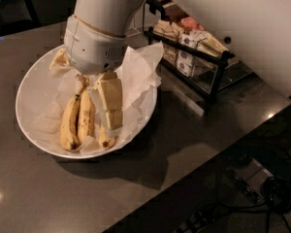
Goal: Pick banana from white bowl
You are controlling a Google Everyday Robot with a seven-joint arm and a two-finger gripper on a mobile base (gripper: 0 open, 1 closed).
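1. hanging over the right half of the white bowl (31, 89), the gripper (110, 111) points down into the crinkled paper; it is wide open.
2. the banana (105, 141) lies straight beneath it, mostly hidden, with only its near end showing below the gripper's tip.
3. its long axis seems to run near to far, alongside the paired bananas (70, 123) just to its left.
4. judged from this, the coming move is the fingers closing, with the pair close enough on the left to be caught by mistake.
5. the bowl sits on the dark counter (63, 193), and the snack rack (194, 52) stands apart at the far right.
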